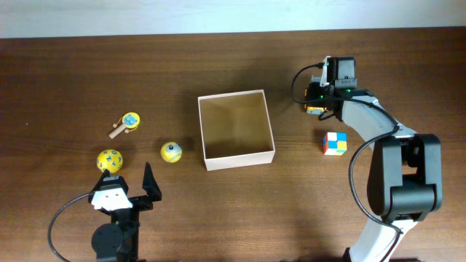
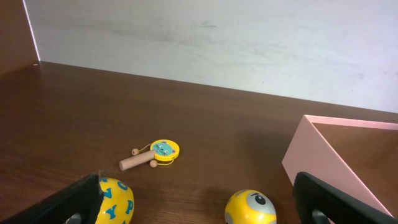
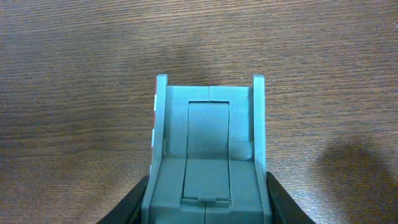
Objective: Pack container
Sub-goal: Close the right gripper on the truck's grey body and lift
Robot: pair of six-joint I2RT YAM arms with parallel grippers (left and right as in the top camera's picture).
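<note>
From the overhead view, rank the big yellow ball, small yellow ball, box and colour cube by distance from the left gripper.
1. Big yellow ball, just ahead of the left gripper.
2. Small yellow ball, ahead to its right.
3. Box, mid-table.
4. Colour cube, far right.

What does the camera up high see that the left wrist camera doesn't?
Only the overhead view shows the colourful cube, the right gripper, and the container's whole inside, with nothing in it. Only the left wrist view shows the container's outer side that faces the toys, seen side-on and looking pinkish. Both show the container, the yellow ball with blue letters, the small yellow ball with an eye and the little wooden-handled drum on the brown table.
</note>
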